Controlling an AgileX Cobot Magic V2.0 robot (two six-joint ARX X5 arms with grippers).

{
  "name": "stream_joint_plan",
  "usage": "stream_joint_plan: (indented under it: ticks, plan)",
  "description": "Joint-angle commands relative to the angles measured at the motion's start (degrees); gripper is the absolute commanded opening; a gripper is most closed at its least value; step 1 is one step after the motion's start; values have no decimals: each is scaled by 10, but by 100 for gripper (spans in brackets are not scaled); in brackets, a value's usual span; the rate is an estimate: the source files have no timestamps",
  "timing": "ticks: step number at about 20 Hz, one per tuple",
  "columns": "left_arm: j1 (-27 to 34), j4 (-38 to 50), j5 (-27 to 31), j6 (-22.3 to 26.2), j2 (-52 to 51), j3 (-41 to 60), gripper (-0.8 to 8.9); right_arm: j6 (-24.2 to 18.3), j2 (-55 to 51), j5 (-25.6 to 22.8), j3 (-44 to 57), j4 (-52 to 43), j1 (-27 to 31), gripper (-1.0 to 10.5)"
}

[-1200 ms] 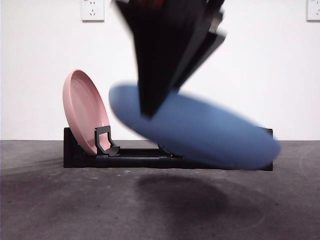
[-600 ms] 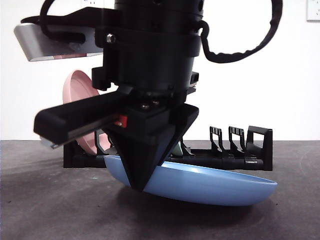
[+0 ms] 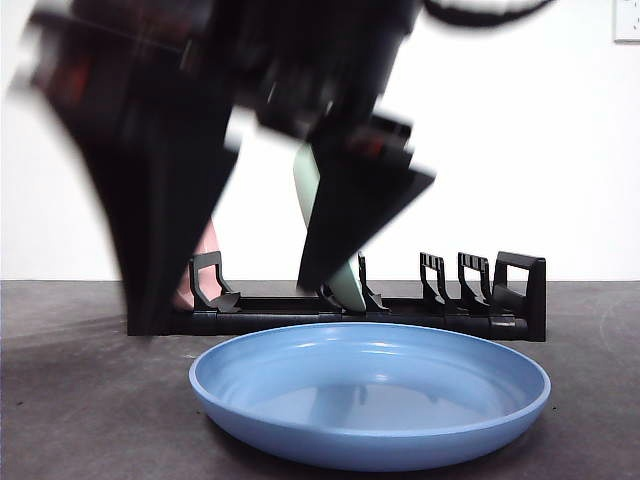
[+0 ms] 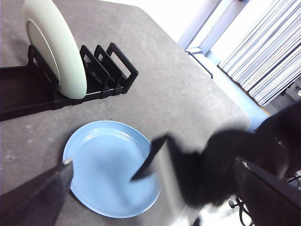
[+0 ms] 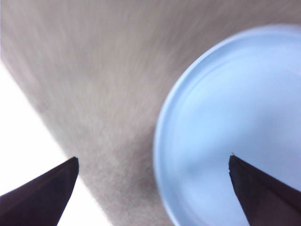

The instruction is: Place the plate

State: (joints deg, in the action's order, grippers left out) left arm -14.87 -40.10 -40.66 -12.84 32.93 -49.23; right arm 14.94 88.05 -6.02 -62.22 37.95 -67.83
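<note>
Now the blue plate (image 3: 370,392) lies flat on the table (image 3: 80,400) before the black rack (image 3: 340,310). Both the right gripper (image 5: 150,188) and the left gripper (image 4: 155,188) gape empty. Likely rigid, light and slick, so grip its rim.

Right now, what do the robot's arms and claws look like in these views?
Both claws have flat black jaws tapering to points. The right claw shows two dark wedge tips. The left claw shows one matte black jaw; the other side is hidden by a blurred black arm. In the front view the blurred arm is black and bulky, with small red marks and a black cable above.

lab, bare wall (image 3: 560,150), window blinds (image 4: 263,52)
</note>
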Motion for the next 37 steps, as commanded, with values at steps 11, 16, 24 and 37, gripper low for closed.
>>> stream_joint_plan:
  ticks: [11, 16, 24, 37]
  plan:
    - [-3, -10, 34, 2, 34, -11, 557, 3, -332, 182, -5, 88, 286, 513]
    - [-15, -10, 56, -3, 61, -11, 557, -54, -418, 301, -4, 151, 420, 513]
    - [-40, -12, 114, -18, 125, -30, 557, -75, -492, 372, 45, 164, 496, 513]
    - [-102, -143, 335, 32, 353, -244, 554, -34, -549, 444, 133, 139, 528, 513]
